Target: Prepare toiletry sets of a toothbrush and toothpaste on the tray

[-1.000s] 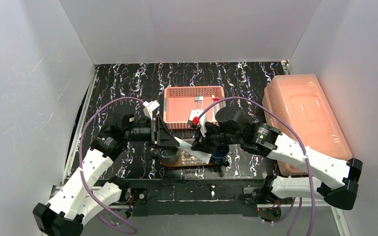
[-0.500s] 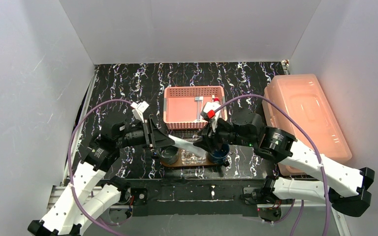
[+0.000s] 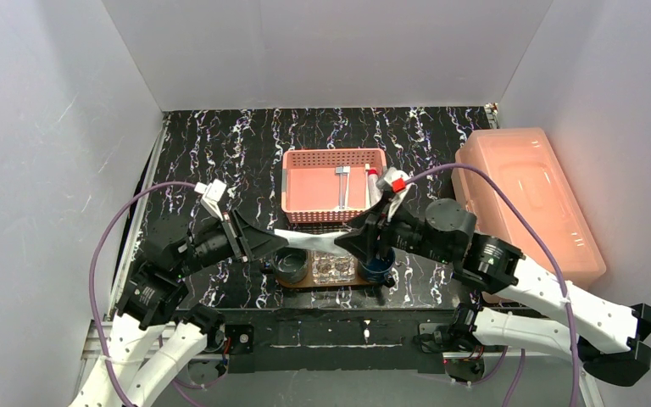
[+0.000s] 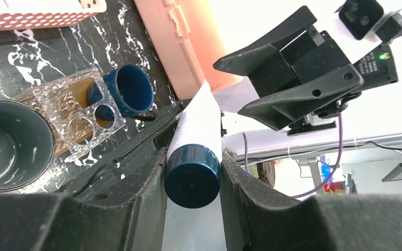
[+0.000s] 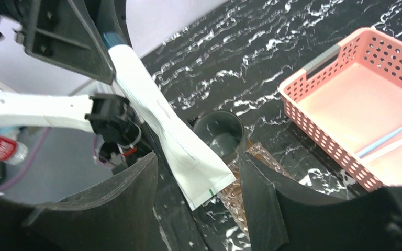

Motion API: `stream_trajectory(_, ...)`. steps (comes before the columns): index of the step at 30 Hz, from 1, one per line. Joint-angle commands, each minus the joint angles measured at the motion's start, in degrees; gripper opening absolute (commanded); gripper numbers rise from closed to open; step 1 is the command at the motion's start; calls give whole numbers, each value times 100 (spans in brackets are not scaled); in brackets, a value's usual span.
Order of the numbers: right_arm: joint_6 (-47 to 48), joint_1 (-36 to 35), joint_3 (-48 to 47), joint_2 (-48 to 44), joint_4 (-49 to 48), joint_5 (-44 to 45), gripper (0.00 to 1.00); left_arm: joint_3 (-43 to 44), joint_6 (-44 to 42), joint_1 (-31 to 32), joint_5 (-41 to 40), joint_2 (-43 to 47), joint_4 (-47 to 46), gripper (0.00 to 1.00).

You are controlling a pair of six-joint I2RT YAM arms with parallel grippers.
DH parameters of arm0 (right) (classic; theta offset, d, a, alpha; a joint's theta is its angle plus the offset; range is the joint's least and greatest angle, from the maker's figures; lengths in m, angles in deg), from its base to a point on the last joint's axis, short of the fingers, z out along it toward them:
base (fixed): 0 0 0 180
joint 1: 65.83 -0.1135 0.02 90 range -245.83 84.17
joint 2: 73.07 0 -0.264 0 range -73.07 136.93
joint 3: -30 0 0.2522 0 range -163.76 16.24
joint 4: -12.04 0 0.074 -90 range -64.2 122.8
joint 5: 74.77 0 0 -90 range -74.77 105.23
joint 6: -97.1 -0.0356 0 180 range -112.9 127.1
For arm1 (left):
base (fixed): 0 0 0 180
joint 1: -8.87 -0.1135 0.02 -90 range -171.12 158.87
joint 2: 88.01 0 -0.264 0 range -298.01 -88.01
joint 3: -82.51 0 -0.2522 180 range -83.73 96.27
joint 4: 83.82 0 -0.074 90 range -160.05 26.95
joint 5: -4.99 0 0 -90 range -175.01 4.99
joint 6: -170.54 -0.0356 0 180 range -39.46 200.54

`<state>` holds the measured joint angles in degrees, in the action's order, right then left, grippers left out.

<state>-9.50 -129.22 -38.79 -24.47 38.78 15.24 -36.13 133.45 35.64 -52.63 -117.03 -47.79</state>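
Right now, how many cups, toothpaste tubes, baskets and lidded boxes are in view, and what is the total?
Cups: 2, a grey cup and a blue mug
Toothpaste tubes: 2
Pink basket: 1
Pink lidded box: 1
Total: 6

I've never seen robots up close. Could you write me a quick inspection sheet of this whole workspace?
Surface: black marbled table.
Job's things: tray at the near edge bears a grey cup, clear holder and blue cup; toothpaste tube in mid-air above it; brushes lie in the basket.
Clutter: pink lidded box, far right.
Claws: left claw shut on the tube's cap end; right claw open around its flat end.
Cables: purple cables loop from both arms.
Surroundings: white walls.
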Motion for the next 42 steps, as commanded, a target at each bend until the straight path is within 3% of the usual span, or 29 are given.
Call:
stream_trajectory(1,-538,-15,52,-232,-883,300,67,-10,328,-4,-73,182,-509,0)
stream_trajectory(12,-1070,-15,404,-545,-1455,436,71,-158,835,-4,69,501,-1371,0)
stream_trajectory(23,-1739,-15,992,-747,-2913,-712,71,-547,1435,-2,227,644,-2387,0)
stream_trajectory(29,-1933,-15,1044,-674,-3206,-844,66,-612,1420,-4,183,747,-2481,0)
stream_trajectory(37,-2138,-15,1161,-541,-3599,-928,53,-593,1354,0,219,763,-2481,0)
stream_trajectory(42,-2232,-15,1208,-434,-3815,-983,40,-607,1340,-5,225,800,-2482,0)
